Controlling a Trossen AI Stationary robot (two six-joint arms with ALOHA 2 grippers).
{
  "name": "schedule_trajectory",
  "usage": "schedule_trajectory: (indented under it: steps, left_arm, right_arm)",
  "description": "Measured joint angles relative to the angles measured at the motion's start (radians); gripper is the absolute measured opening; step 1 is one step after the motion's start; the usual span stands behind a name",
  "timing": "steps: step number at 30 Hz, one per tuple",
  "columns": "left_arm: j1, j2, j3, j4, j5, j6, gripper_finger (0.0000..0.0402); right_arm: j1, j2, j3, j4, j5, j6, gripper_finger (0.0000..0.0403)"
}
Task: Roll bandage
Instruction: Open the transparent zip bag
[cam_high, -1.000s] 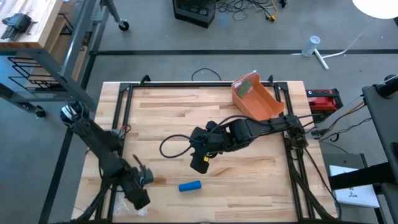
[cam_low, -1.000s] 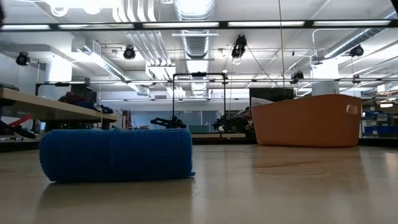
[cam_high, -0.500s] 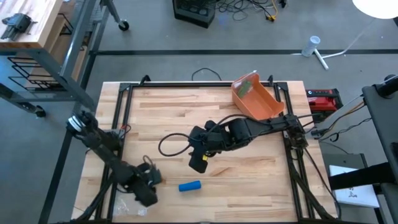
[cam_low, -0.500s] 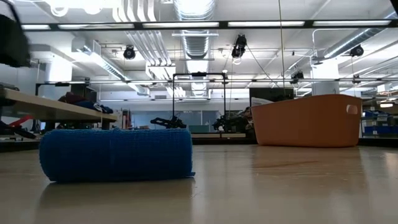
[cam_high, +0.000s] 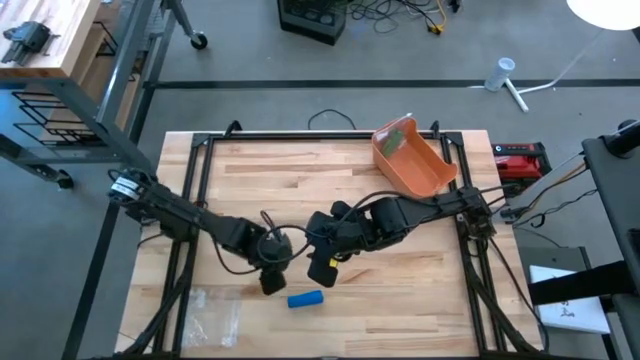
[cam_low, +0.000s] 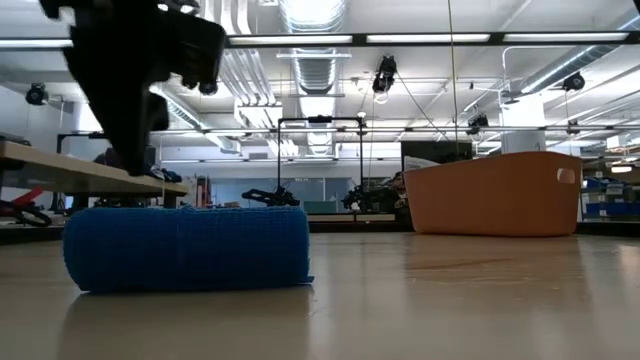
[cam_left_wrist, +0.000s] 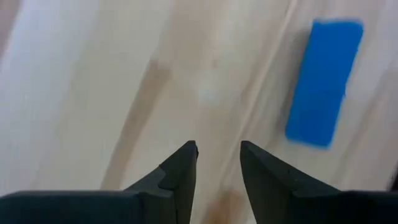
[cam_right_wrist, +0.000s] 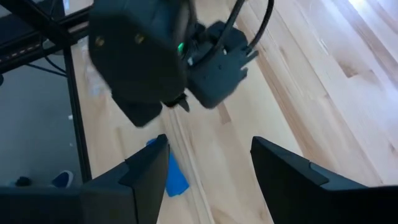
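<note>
The blue bandage (cam_high: 305, 298) is a rolled-up cylinder lying on its side on the wooden table (cam_high: 400, 310), near the front edge. In the low view the bandage (cam_low: 188, 248) fills the left foreground. My left gripper (cam_high: 272, 283) hangs just left of it, pointing steeply down, open with nothing between its fingers (cam_left_wrist: 217, 152); its wrist view shows the bandage (cam_left_wrist: 324, 81) off to one side. My right gripper (cam_high: 322, 270) hovers higher, just behind the roll, open and empty (cam_right_wrist: 208, 149).
An orange bin (cam_high: 412, 158) stands at the table's far right. A clear plastic bag (cam_high: 215, 312) lies near the front left corner. Black cables loop from both arms above the table's middle. Bare wood lies to the right of the roll.
My left gripper has swung from the table's near left corner toward the right and a little toward the far edge, rolling its wrist, and now hangs beside the bandage. The bandage has not moved.
</note>
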Motion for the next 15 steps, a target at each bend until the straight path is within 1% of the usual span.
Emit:
schedule_trajectory:
  steps: [3, 6, 10, 15]
  left_arm:
    - [-0.005, -0.017, 0.023, -0.090, 0.061, 0.000, 0.0116]
    - [-0.052, -0.039, 0.016, -0.166, 0.078, -0.020, 0.0118]
    - [-0.159, -0.055, -0.027, -0.203, 0.079, -0.099, 0.0122]
    - [-0.335, -0.055, -0.099, -0.178, 0.111, -0.280, 0.0121]
  right_arm:
    - [0.000, 0.000, 0.000, 0.001, 0.001, -0.002, 0.0221]
    - [0.000, 0.000, -0.002, 0.002, 0.009, -0.005, 0.0226]
    - [-0.001, 0.000, -0.002, 0.010, 0.034, -0.022, 0.0229]
    - [-0.001, 0.000, -0.003, 0.012, 0.076, -0.026, 0.0223]
